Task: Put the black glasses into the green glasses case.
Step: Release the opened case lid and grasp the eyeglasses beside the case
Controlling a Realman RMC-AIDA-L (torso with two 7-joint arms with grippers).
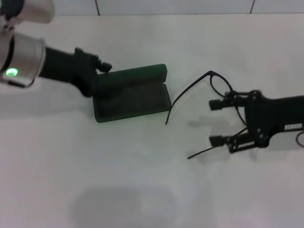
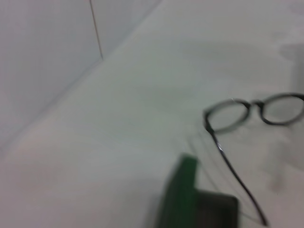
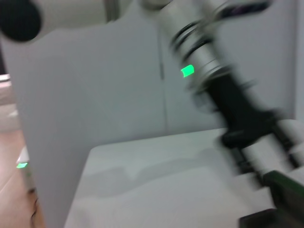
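Hidden parts: the fingertips of the left gripper (image 1: 97, 78) are blending into the left end of the green glasses case (image 1: 132, 92), so whether they are open or closed cannot be told from the head view; the left wrist view is showing none of its fingers.
Cut off: in the left wrist view only 1 corner of the case (image 2: 190, 199) is being shown, and 1 lens of the black glasses (image 2: 254, 111) is being clipped by the picture's edge.
Blurred: in the right wrist view the left arm (image 3: 223, 90) is being smeared, and only a dark green corner of the case (image 3: 285, 185) is being made out.
Right gripper: the right gripper (image 1: 217, 122) is being held wide open over the table (image 1: 142, 180), with nothing gripped.
Glasses to gripper: the glasses (image 1: 209, 90) are lying unfolded on the table; the lenses are being partly overlapped by the upper finger (image 1: 221, 104), 1 temple arm is running toward the case, and the other is passing by the lower finger.
Case: it is lying open, lid raised at the far side, left of the glasses, with 1 temple tip ending just beside its right end.
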